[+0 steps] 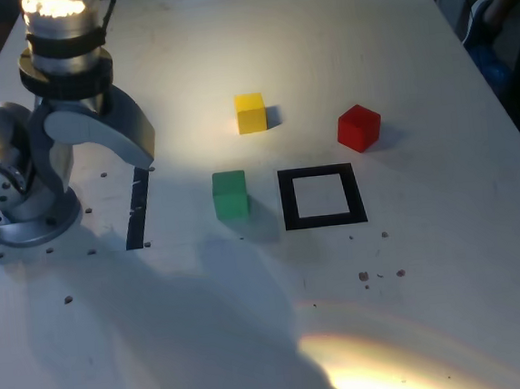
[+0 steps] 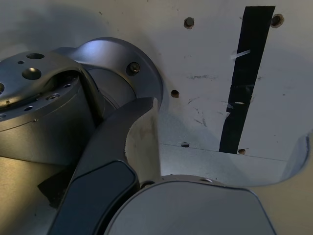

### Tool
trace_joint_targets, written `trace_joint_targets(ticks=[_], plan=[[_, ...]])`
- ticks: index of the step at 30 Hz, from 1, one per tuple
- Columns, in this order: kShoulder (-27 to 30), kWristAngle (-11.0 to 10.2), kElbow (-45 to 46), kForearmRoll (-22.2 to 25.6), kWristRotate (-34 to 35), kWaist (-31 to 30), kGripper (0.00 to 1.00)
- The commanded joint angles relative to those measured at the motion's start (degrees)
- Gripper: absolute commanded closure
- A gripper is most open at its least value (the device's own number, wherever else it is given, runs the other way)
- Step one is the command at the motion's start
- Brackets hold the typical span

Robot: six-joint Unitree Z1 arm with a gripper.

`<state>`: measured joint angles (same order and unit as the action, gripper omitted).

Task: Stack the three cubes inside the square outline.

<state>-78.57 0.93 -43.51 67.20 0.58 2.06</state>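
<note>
In the exterior view, three cubes rest apart on the white table. The yellow cube (image 1: 250, 113) is farthest back, the red cube (image 1: 358, 128) is toward the exterior view's right, and the green cube (image 1: 230, 194) stands just left of the square outline (image 1: 288, 200). The outline's white inside holds nothing. My gripper (image 1: 146, 155) is folded down beside the arm's base at the left, well away from all three cubes. It looks shut with nothing in it. In the wrist view the gripper (image 2: 154, 105) points at the table, and no cube or outline shows.
A straight black tape strip (image 1: 138, 210) (image 2: 244, 83) lies just under the gripper tip. The arm's metal base (image 1: 15, 202) (image 2: 44, 103) fills the left. Small holes and specks dot the table. A person's shoe (image 1: 486, 18) shows past the far right table edge.
</note>
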Motion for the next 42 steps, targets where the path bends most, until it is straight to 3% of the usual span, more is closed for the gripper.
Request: trace_joint_targets(ticks=[1,15,24,34,42], plan=[[-0.41,0.03,0.14,0.01,0.08,0.05,0.02],[-0.73,-0.06,0.54,-0.1,0.29,0.05,0.01],[-2.11,-1.76,-3.27,0.17,0.91,0.57,0.02],[-10.4,-3.49,-24.31,10.68,0.65,0.58,0.02],[-21.88,-5.01,-47.51,19.63,-1.47,0.58,0.02]])
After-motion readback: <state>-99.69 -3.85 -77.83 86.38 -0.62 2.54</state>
